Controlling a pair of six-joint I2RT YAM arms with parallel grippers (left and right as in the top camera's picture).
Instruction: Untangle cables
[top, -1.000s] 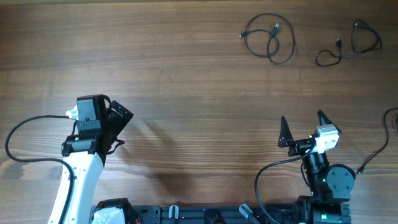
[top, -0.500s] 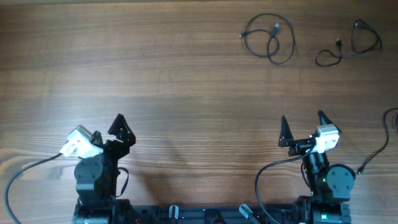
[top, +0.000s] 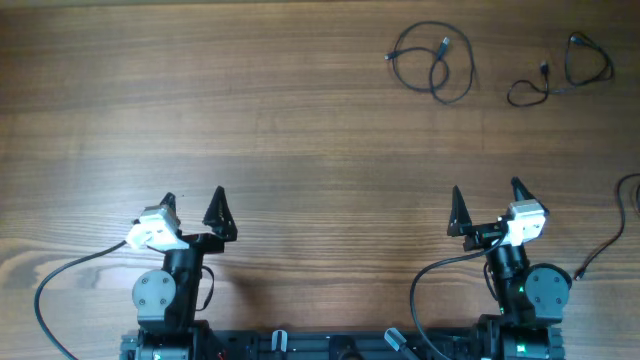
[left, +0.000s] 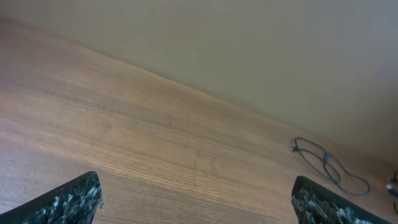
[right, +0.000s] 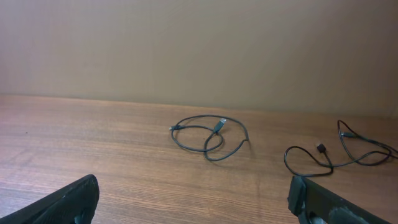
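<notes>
Two thin black cables lie apart at the far right of the table. One looped cable (top: 433, 62) also shows in the right wrist view (right: 208, 138) and the left wrist view (left: 326, 167). The second cable (top: 560, 72) lies to its right, seen in the right wrist view (right: 339, 154). My left gripper (top: 193, 210) is open and empty near the front left edge. My right gripper (top: 487, 205) is open and empty near the front right edge, well short of both cables.
A thicker black wire (top: 628, 215) curves in at the right table edge. The arms' own black wires (top: 60, 285) loop near the front edge. A plain wall stands beyond the far table edge (right: 186, 50).
The left arm has pulled back and swung to its base; its gripper now points up the table, open. The right arm and both cables have not moved.
</notes>
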